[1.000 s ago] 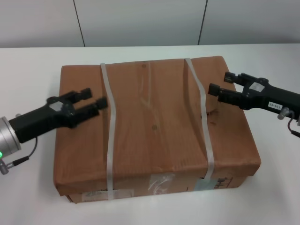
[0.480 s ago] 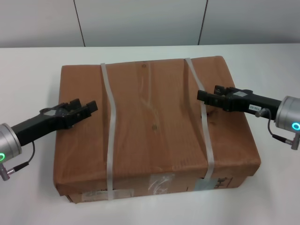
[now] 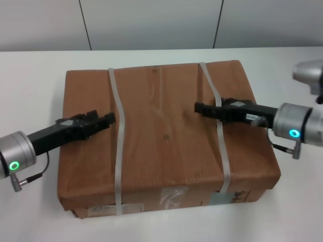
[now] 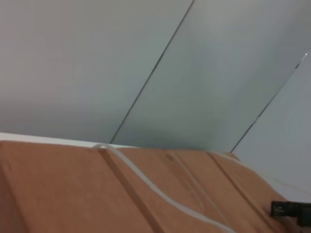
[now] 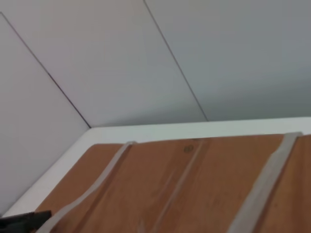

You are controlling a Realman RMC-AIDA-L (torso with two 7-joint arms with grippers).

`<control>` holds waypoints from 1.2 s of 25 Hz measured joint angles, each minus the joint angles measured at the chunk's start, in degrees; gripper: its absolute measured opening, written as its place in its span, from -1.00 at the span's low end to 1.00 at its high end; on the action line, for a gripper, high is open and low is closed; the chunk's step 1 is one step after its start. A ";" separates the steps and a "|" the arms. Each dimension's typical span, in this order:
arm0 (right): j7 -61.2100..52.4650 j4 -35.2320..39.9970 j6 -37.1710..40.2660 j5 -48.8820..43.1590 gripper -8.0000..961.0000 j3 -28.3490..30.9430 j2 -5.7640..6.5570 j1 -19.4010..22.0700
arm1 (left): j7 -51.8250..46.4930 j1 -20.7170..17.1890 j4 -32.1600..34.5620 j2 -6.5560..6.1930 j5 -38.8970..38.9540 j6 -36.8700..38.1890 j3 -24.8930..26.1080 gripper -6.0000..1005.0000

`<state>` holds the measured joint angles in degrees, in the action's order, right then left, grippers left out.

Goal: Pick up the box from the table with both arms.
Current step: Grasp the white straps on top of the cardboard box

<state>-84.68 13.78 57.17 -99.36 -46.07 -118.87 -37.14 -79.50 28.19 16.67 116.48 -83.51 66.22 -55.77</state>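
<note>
The brown paper-wrapped box (image 3: 166, 146) lies flat on the white table (image 3: 30, 70), with two pale straps (image 3: 119, 151) across it and labels on its near side. My left gripper (image 3: 110, 119) lies low over the box top, just left of the left strap. My right gripper (image 3: 198, 107) reaches in from the right and crosses the right strap (image 3: 220, 141). Both are turned side-on. The left wrist view shows the box top (image 4: 73, 194) and the right gripper's tip (image 4: 290, 210). The right wrist view shows the box top (image 5: 204, 184) and the left gripper's tip (image 5: 24, 221).
A grey panelled wall (image 3: 151, 22) stands behind the table's far edge. White tabletop shows on both sides of the box and in front of it. Both silver wrists, the left with a green light and the right with a blue one, hang beside the box's edges.
Both grippers have moved inward over the box top toward its middle and rolled side-on. The right one now crosses the right strap. The box has not moved.
</note>
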 joint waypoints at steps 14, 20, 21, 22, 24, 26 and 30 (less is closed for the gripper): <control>1.34 -3.52 -2.32 0.33 0.77 -1.46 -0.23 -4.05 | -8.70 4.20 -0.47 0.32 -0.70 -0.56 -6.49 0.42; 2.36 -4.49 -2.34 0.38 0.77 -1.36 -0.22 -5.72 | -11.24 5.38 -0.88 0.32 -0.70 -2.11 -8.13 0.42; 2.79 -4.84 -2.35 0.38 0.77 -1.27 -0.22 -6.01 | -12.58 6.45 -1.45 0.29 -0.68 -2.63 -9.50 0.42; 3.42 -5.15 -2.35 0.39 0.77 -1.10 -0.22 -6.43 | -12.87 6.71 -1.57 0.27 -0.68 -2.74 -9.84 0.42; 3.51 -5.16 -2.34 0.40 0.77 -1.09 -0.22 -6.63 | -13.98 7.76 -1.94 0.19 -0.67 -3.07 -11.34 0.42; 3.80 -5.17 -2.20 0.43 0.77 -1.05 -0.22 -6.80 | -14.42 8.21 -1.99 0.19 -0.67 -3.24 -12.01 0.41; 4.65 -5.17 -1.86 0.58 0.62 -0.95 -0.22 -6.88 | -14.52 8.78 -2.02 0.45 -0.74 -3.21 -12.16 0.38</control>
<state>-80.03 8.61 55.31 -98.78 -47.02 -119.09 -44.01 -94.02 36.97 14.66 116.93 -84.25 63.01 -67.93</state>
